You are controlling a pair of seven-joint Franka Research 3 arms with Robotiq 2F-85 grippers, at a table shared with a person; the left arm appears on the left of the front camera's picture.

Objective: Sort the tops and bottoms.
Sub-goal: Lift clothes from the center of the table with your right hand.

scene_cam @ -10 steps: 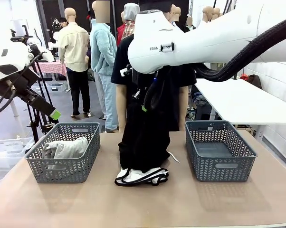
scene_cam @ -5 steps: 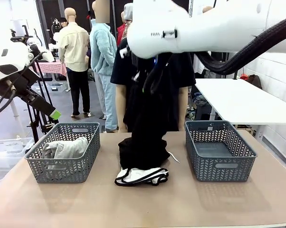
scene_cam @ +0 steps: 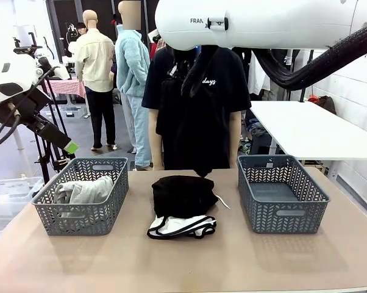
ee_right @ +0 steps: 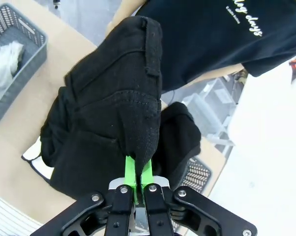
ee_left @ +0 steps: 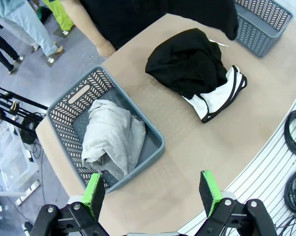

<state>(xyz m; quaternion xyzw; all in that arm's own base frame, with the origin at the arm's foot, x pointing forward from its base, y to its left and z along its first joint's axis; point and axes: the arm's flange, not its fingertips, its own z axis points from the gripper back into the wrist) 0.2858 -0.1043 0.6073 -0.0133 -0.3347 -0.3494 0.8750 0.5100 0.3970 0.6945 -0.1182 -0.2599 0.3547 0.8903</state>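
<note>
My right gripper (ee_right: pixel 138 173) is shut on a black bottoms garment (ee_right: pixel 113 123), pinching a fold between its green pads. In the front view that garment (scene_cam: pixel 189 122) hangs high over the table's middle, its lower end just above the pile. Below it lie another black garment (scene_cam: pixel 182 194) and white shorts with black piping (scene_cam: pixel 182 226). The grey knit top (scene_cam: pixel 83 191) lies in the left basket (scene_cam: pixel 80 221). My left gripper (ee_left: pixel 152 194) is open above that basket's near corner, with nothing between its fingers; it also shows at the far left (scene_cam: pixel 66 145).
An empty grey basket (scene_cam: pixel 282 213) stands at the table's right. A person in a black printed T-shirt (scene_cam: pixel 223 85) stands at the far edge behind the hanging garment. Bare tabletop (scene_cam: pixel 189 262) spans the front.
My right arm has risen, pulling the black garment up until it hangs free of the pile. The left arm has not moved.
</note>
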